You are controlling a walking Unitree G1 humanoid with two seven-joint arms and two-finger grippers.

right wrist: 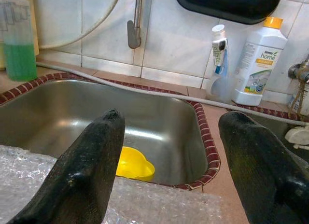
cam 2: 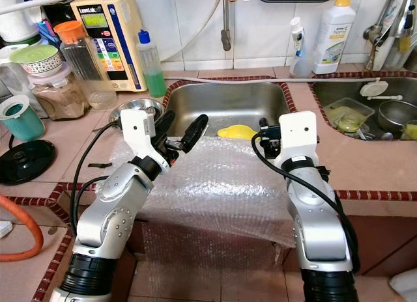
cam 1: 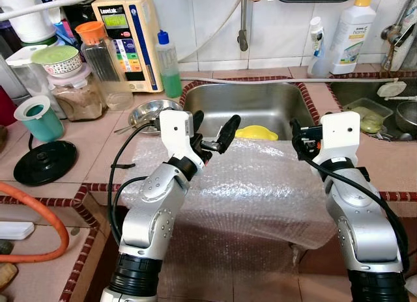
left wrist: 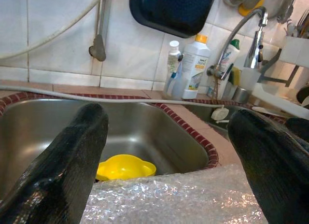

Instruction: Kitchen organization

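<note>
A sheet of bubble wrap (cam 1: 247,185) lies over the counter's front edge and hangs down toward the floor. Its far edge reaches the steel sink (cam 1: 254,103). A yellow plastic piece (cam 1: 257,133) rests in the sink bottom, just past the wrap, and is also seen as a yellow piece (left wrist: 123,167) between the left fingers. My left gripper (cam 1: 213,129) hovers open above the wrap's far left part, with nothing between its fingers. My right gripper (right wrist: 169,122) is open too, held over the wrap's far right corner and pointing into the sink.
A steel bowl (cam 1: 153,111), a green soap bottle (cam 1: 169,64), jars, a teal cup (cam 1: 40,118) and a black lid (cam 1: 44,162) crowd the left counter. An orange hose (cam 1: 39,211) curves at the lower left. A white detergent bottle (cam 1: 350,35) stands behind; a second sink (cam 1: 384,113) holds dishes.
</note>
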